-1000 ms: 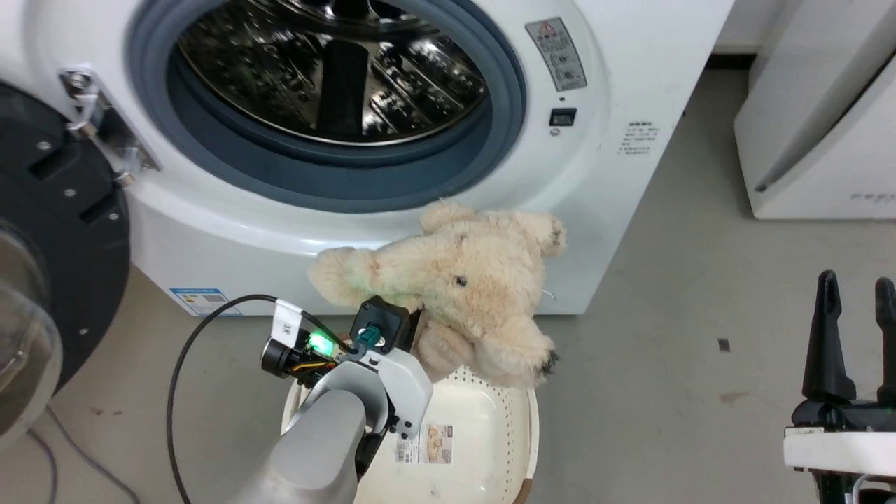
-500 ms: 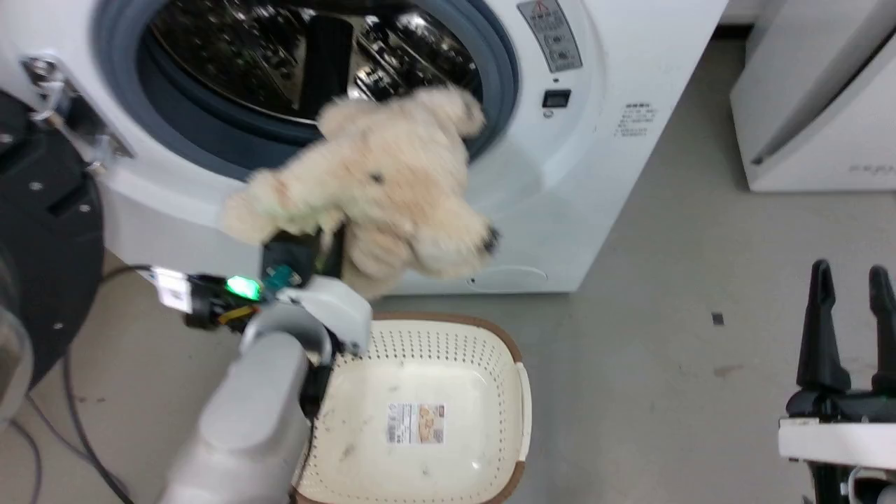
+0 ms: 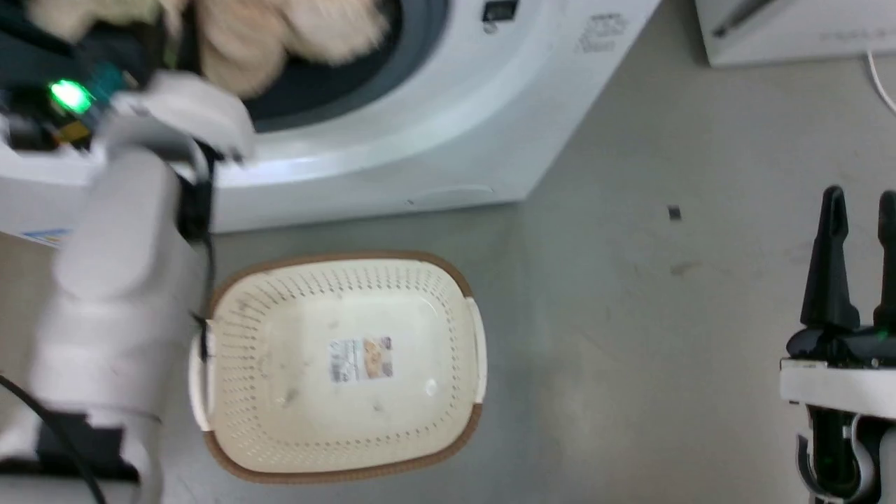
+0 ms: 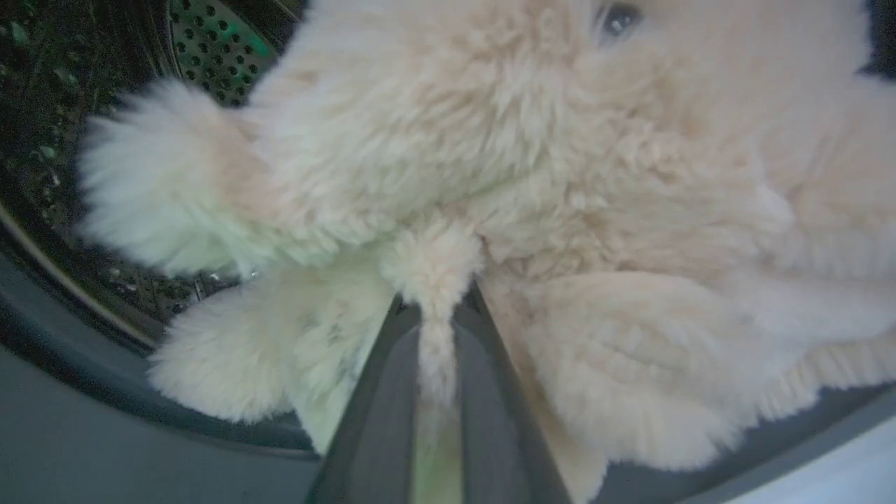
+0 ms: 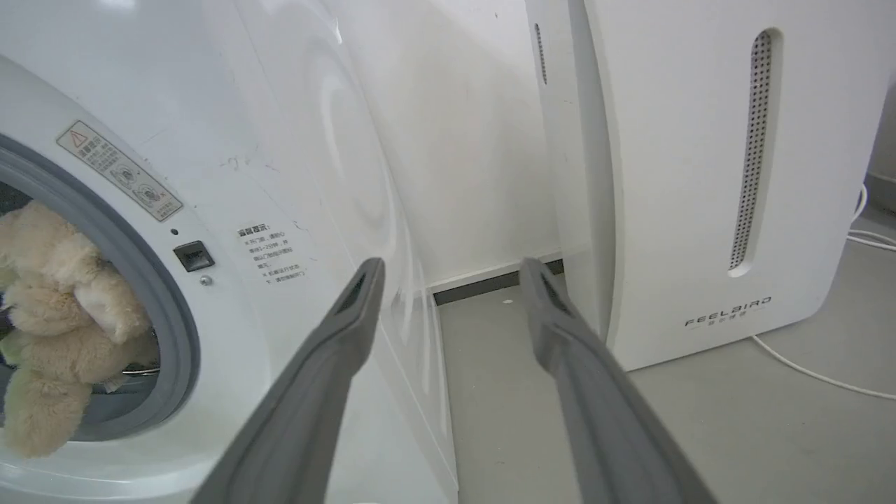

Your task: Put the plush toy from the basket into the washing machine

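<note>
Head view: the plush toy (image 3: 280, 35) is at the porthole of the washing machine (image 3: 420, 140), above the pale left forearm (image 3: 119, 266). The basket (image 3: 336, 257) sits on the floor (image 3: 630, 315) just before the machine. The right gripper (image 3: 861, 199) hangs well apart, fingers spread, holding nothing.

Left wrist view: the left gripper (image 4: 435, 301) is pinched tight on a tuft of the toy's fur (steel drum (image 4: 217, 49) behind).

Right wrist view: the toy lies across the grey gasket (image 5: 178, 350), partly inside.
</note>
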Controlling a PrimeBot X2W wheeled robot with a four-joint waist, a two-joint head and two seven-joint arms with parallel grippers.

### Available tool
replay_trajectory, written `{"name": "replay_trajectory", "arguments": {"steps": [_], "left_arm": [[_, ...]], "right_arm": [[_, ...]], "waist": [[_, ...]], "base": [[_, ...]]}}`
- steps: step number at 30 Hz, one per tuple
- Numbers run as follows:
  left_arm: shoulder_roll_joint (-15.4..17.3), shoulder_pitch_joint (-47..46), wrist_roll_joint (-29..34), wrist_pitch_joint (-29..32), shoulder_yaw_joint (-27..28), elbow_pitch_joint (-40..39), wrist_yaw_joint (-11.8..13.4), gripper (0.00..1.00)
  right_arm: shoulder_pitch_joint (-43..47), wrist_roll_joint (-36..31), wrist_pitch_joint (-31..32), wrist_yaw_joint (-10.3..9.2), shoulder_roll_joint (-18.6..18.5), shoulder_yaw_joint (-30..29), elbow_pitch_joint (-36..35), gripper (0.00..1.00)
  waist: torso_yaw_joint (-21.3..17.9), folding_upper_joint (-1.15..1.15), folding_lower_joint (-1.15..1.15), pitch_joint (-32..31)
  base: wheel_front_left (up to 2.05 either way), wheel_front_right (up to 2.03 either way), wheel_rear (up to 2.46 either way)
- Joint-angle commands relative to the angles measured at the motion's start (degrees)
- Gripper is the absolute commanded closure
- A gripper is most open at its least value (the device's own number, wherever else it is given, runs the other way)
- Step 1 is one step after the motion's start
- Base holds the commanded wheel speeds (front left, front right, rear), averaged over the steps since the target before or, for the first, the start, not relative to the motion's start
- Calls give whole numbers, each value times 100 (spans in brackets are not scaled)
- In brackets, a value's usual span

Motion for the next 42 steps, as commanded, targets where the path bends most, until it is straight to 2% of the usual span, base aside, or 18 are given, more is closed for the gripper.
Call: {"name": "replay_trajectory", "arguments": {"steps": [1,7,13,16,22,23,24,32,42], "left_arm": [[102,-323,52,-39,63,40,6,100],[480,-1386,189,-39,193,346,19,100],[751,-2174,276,-39,287,504,37,100],[924,-2559,272,-39,379,649,36,100],[1037,-2883,442,-39,335,748,135,98],[1032,-2891,472,-39,328,730,176,42],[1033,-2883,516,-39,313,679,221,0],[845,-2260,490,-39,382,396,297,0],[325,-525,457,-39,576,-416,434,0]], "right_arm": [[-154,63,-25,3,-5,14,-31,0],[-476,287,-25,3,-5,52,-57,0],[-648,459,-25,3,-5,-50,-96,0],[-695,513,-25,3,-5,-6,-104,0],[-758,569,-25,3,-5,4,-125,0],[-761,568,-25,3,-5,-8,-126,0],[-766,564,-25,3,-5,-15,-122,0],[-775,440,-25,3,-5,17,-154,0],[-510,39,-25,3,-5,192,-162,0]], "waist": [[-372,0,0,486],[-789,0,0,1195],[-1020,0,0,1699],[-1107,0,0,1851],[-1169,0,0,2019],[-1163,0,0,2029],[-1155,0,0,2033],[-948,0,0,1653],[-406,0,0,691]], "base": [[0,0,0],[0,0,0],[0,0,0],[0,0,0],[0,0,0],[0,0,0],[0,0,0],[0,0,0],[0,0,0]]}}
